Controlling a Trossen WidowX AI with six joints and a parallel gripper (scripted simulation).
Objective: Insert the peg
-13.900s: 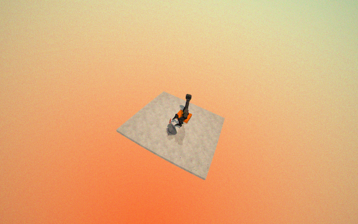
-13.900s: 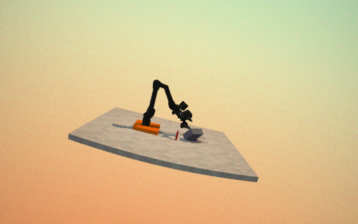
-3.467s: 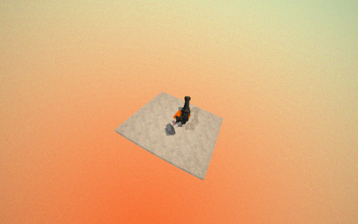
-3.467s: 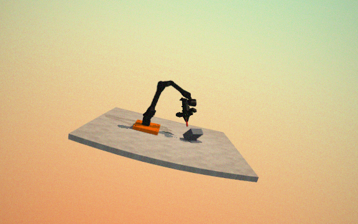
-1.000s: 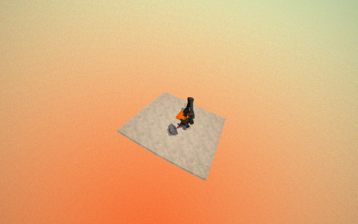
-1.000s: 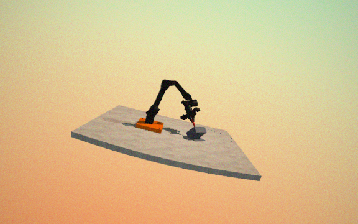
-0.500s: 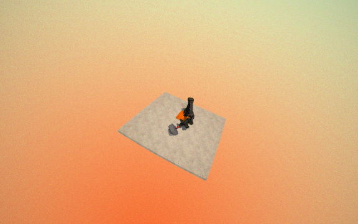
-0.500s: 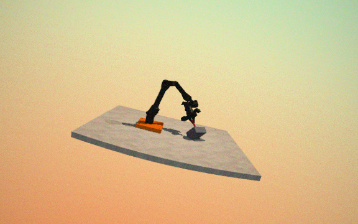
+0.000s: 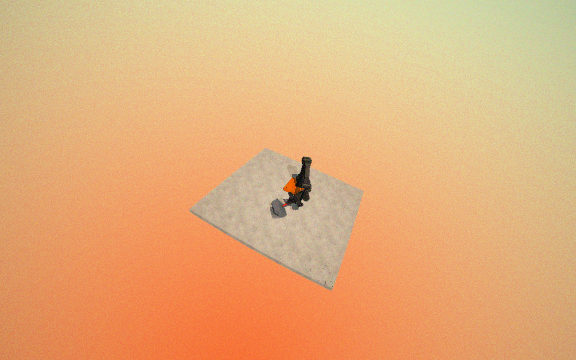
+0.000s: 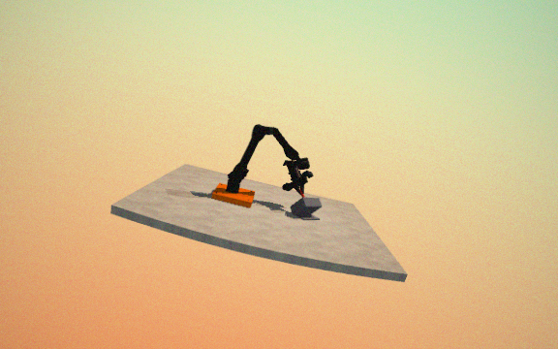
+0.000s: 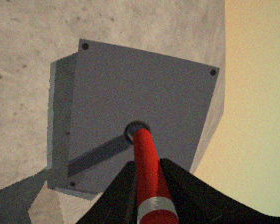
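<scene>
A round red peg (image 11: 149, 177) (image 10: 300, 192) with a grey band near its top is held between my gripper's fingers (image 10: 298, 186) (image 9: 290, 200). Its bottom end sits at the mouth of the round hole (image 11: 132, 129) in the grey sloped panel (image 11: 171, 92) (image 10: 310, 204) (image 9: 278, 208). The peg's tip is a little right of and below the hole's centre in the wrist view and hides only part of the opening. In the top and exterior views the arm bends down over the panel and the peg shows only as a small red sliver (image 9: 285, 204).
The arm's orange base (image 10: 232, 195) (image 9: 292, 187) stands on the grey table (image 10: 240, 228) (image 9: 248, 200) (image 11: 31, 16) behind the panel. The table's edge runs close past the panel on the right in the wrist view.
</scene>
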